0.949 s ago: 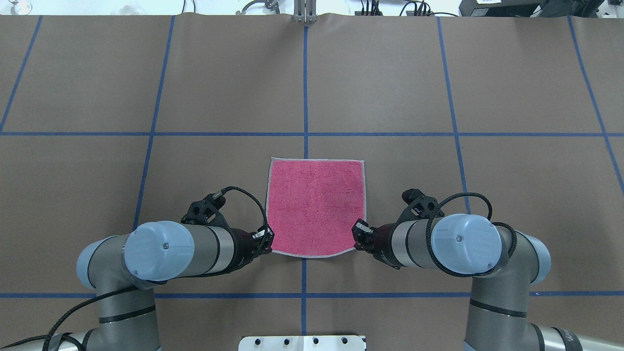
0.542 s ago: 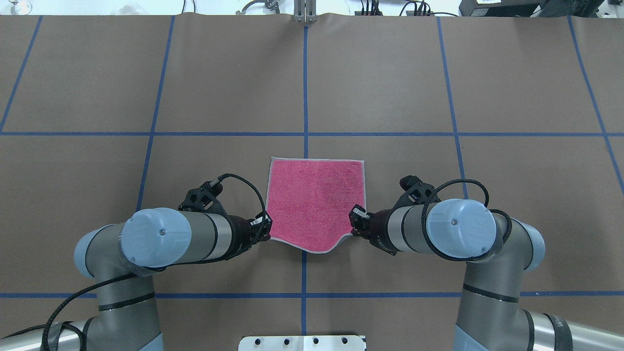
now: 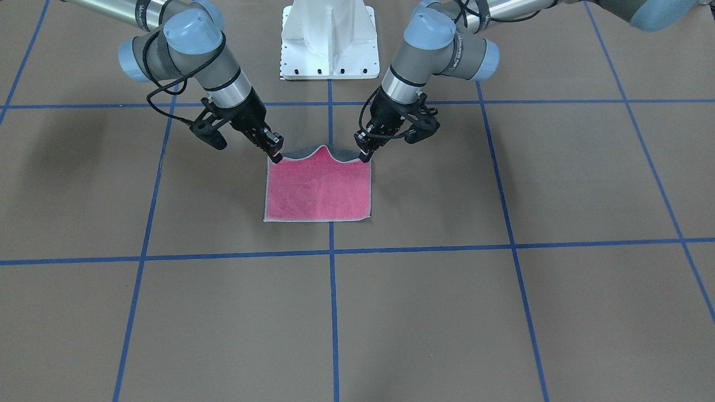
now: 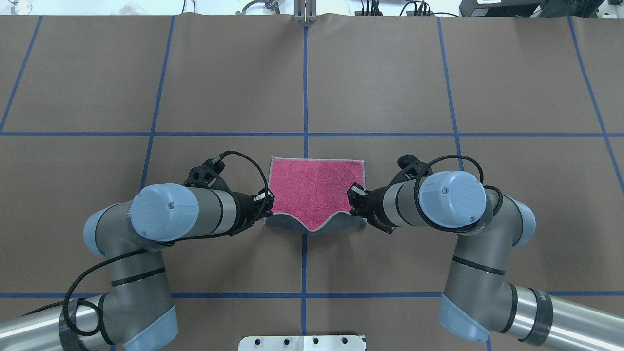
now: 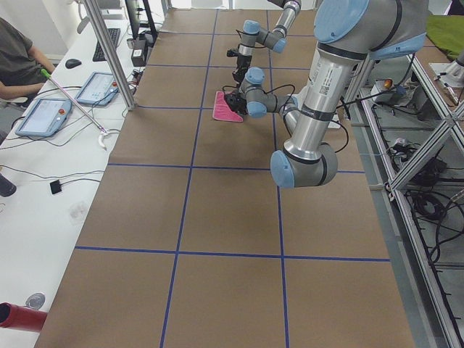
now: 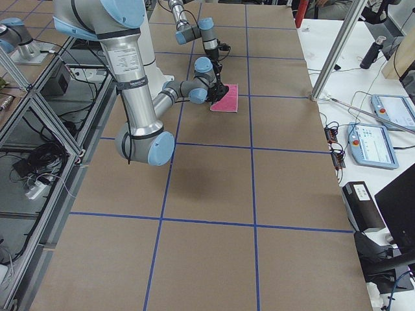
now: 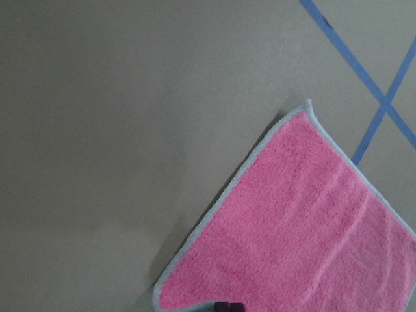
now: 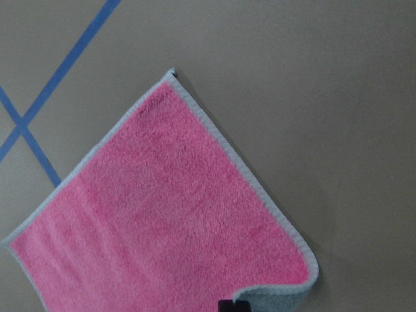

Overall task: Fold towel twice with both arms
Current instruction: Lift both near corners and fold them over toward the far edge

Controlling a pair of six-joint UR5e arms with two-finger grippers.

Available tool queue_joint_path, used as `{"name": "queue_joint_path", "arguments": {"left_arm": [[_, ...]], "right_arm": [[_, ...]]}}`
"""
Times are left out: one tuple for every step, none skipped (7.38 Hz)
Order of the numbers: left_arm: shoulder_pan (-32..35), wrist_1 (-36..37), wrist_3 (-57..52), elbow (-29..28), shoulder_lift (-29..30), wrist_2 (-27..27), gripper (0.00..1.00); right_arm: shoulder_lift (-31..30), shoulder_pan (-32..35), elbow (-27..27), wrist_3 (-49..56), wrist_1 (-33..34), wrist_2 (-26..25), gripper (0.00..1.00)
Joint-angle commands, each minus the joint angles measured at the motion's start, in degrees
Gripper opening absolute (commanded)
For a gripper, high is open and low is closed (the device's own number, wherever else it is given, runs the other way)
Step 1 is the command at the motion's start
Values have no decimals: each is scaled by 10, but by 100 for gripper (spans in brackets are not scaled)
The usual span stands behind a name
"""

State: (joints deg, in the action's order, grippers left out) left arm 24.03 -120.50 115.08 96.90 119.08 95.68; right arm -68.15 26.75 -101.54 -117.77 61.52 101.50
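The towel [image 4: 314, 187] lies pink face up at the table's middle, its far edge flat on the mat. Its near edge is raised and sags in the middle, so the dark grey underside [image 4: 336, 225] shows beneath it. My left gripper [image 4: 269, 201] is shut on the towel's near left corner. My right gripper [image 4: 351, 197] is shut on the near right corner. In the front-facing view the towel [image 3: 318, 190] hangs between the left gripper [image 3: 363, 156] and the right gripper [image 3: 275, 158]. Each wrist view shows the towel [image 7: 305, 234] [image 8: 169, 227] spreading away from the fingertips.
Blue tape lines [image 4: 305, 87] divide the brown table cover into squares. The white pedestal base [image 3: 329, 39] stands behind the towel on the robot's side. A seated person [image 5: 18, 58] and tablets [image 5: 43, 116] are at a side desk.
Both grippers have moved forward, away from the robot, and carried the towel's near corners along. The near edge now overhangs the towel and its grey underside shows.
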Motion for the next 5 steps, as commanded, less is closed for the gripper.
{"name": "queue_joint_path", "arguments": {"left_arm": [[15,-1,-16,-20,9,0,0],[19,-2,-17,-23,9,0,0],[25,-1,-17,-27,10,0,0],[29,-2,-19,-36,12,0,0],[36,-2,-22,-52,28,0,0]], "right_arm": [[11,12,22,2,0,3,0],[17,18,27,2,0,2,0],[24,22,36,1,0,3,0],[31,24,44,1,0,3,0],[34,25,49,2,0,3,0]]}}
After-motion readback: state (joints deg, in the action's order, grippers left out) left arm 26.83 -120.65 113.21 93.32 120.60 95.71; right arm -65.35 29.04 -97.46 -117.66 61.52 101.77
